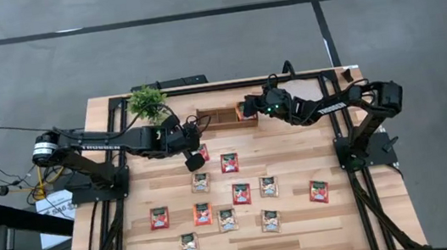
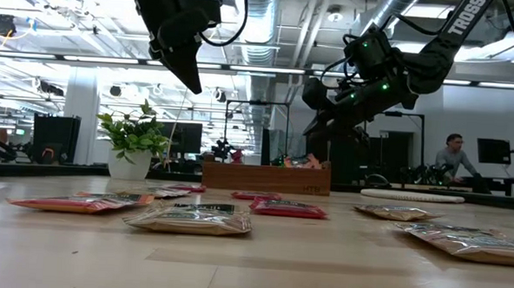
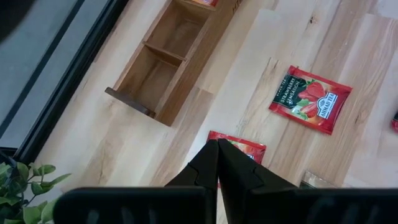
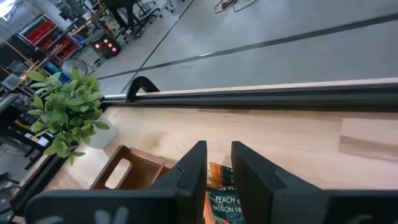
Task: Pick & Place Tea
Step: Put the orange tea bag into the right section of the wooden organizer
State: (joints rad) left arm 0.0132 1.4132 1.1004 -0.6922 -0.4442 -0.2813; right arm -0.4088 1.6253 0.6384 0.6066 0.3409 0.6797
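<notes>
Red "Strawberry" sachet (image 3: 310,99), orange "Peach & Passion" sachet (image 4: 221,194)

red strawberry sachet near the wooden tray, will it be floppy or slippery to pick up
The red strawberry sachet lies flat and thin on the table, so it is probably light and bends easily. Its glossy wrapper may slip. With little edge showing, the shut left tool would likely need to open and pinch low.
</notes>
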